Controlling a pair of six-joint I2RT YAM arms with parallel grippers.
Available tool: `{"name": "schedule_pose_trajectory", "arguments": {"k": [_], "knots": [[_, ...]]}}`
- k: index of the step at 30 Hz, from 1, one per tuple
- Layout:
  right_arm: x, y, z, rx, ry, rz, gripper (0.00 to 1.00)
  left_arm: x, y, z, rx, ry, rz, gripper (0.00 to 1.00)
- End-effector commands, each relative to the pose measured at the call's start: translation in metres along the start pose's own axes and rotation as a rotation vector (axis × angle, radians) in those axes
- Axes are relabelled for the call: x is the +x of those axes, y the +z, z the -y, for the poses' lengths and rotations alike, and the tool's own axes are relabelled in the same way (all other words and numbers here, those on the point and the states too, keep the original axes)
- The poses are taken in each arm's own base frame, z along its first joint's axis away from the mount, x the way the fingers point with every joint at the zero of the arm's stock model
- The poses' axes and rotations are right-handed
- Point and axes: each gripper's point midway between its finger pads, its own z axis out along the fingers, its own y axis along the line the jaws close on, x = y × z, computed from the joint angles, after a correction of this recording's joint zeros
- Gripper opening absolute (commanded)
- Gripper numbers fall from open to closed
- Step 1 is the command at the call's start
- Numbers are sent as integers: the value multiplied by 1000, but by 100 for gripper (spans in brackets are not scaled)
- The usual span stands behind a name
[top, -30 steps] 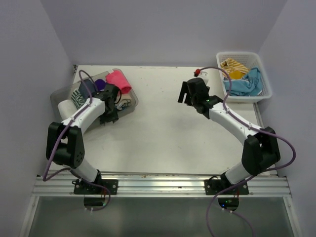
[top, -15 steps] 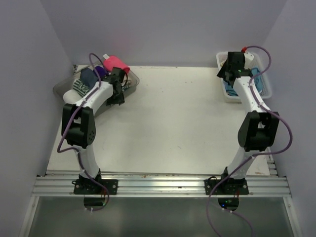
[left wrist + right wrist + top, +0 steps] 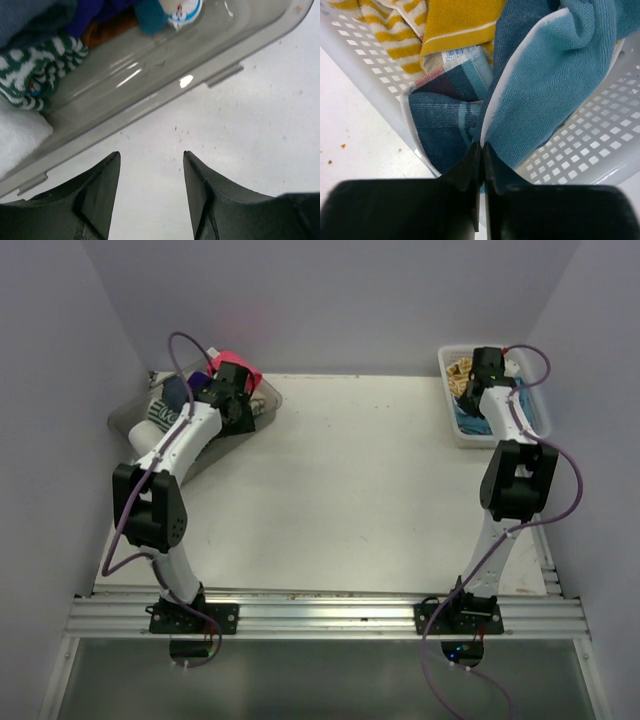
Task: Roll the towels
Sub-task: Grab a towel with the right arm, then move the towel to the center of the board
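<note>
Several towels lie bunched in the white lattice basket (image 3: 600, 145): a blue towel (image 3: 555, 75) with a white hem, a darker blue patterned fold (image 3: 445, 120) and a mustard-yellow striped one (image 3: 455, 20). My right gripper (image 3: 482, 145) reaches into the basket, shut on the blue towel's white-edged fold. A hot pink towel (image 3: 240, 368) and a green-and-white rolled one (image 3: 30, 70) sit in the clear tray (image 3: 150, 85). My left gripper (image 3: 151, 153) hangs open over bare table just outside the tray's wall, holding nothing.
The basket (image 3: 535, 410) stands at the back right corner and the tray (image 3: 130, 420) at the back left, against the side wall. More dark blue and brown cloth (image 3: 105, 20) lies in the tray. White table (image 3: 350, 480) spreads between the arms.
My right arm swung from the table's middle back to the basket and its jaws closed on the blue towel. The left arm moved farther back along the tray, gripper still open.
</note>
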Motion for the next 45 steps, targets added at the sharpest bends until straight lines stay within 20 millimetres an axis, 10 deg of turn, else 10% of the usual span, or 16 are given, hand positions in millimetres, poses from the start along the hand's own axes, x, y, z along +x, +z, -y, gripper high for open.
{"name": "schedule_pose_trajectory", "arguments": {"k": [1,6,16,25,31,34,37,41,45], "knots": [[-39,-47,-6,-68,72,119,0,33,-18,0,45,11,-46,57],[-82,-119,-6,-174,125,270,0,82,-4,-35,-62,-3,-141,55],[-138,-306,-23,-544,133,532,0,79,32,-90,-222,-65,-198,52],[-93,-428,-70,-894,0,558,0,26,43,-95,-244,-118,-138,50],[-13,-411,-84,-1008,-40,366,0,-10,8,-67,-70,-131,-45,51],[57,-350,-97,-955,-99,171,2,-22,-22,-45,15,-113,24,54],[123,-277,-102,-828,-213,-30,48,-30,-44,-29,60,-84,66,55],[155,-219,-78,-614,-310,-110,61,-7,-62,16,103,31,48,56],[159,-211,-56,-545,-313,-69,64,34,-63,50,161,103,-12,56]]}}
